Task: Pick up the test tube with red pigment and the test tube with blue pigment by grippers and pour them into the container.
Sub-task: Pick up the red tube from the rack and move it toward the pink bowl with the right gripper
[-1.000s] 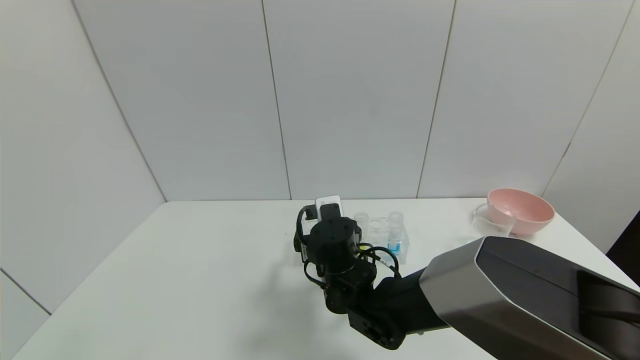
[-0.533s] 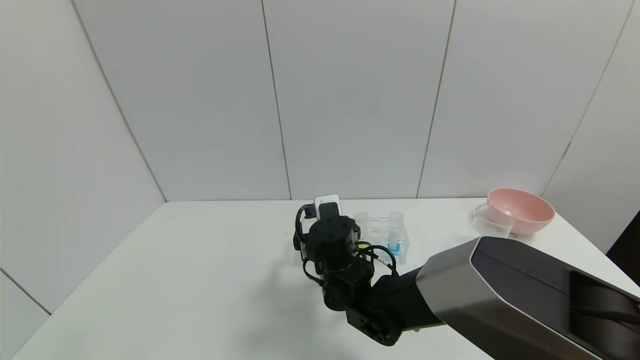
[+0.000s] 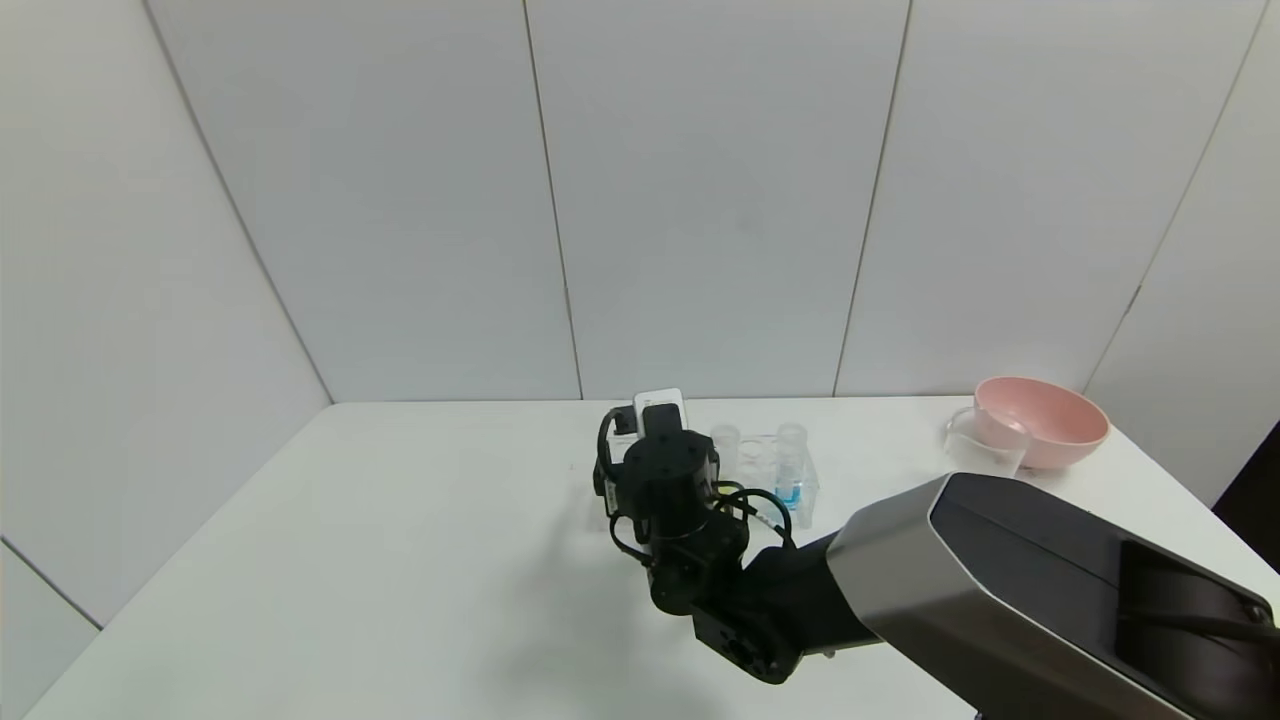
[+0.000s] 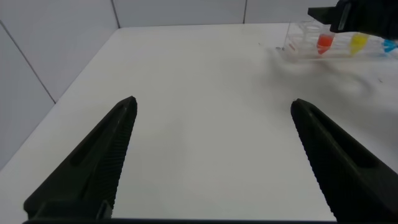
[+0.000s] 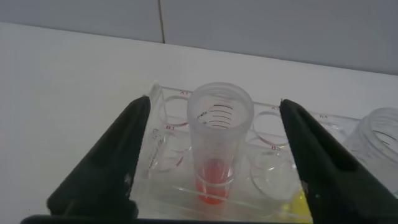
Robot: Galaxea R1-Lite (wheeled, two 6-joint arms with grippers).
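The test tube with red pigment (image 5: 219, 143) stands upright in the clear rack (image 5: 168, 134), orange-red liquid at its bottom. My right gripper (image 5: 213, 107) is open with one jaw on each side of this tube, not touching it. In the head view my right arm (image 3: 670, 490) covers that end of the rack and hides the red tube. The test tube with blue pigment (image 3: 788, 482) stands at the rack's right end. The container (image 3: 985, 447), a clear beaker, stands at the far right. My left gripper (image 4: 212, 104) is open and empty over bare table, far from the rack.
A pink bowl (image 3: 1042, 420) sits just behind the beaker at the table's far right corner. A tube with yellow liquid (image 4: 357, 42) stands in the rack between the red (image 4: 324, 42) and blue (image 4: 389, 45) ones. White walls close the table at the back.
My right arm has edged slightly forward toward the rack. The tubes and beaker have not moved.
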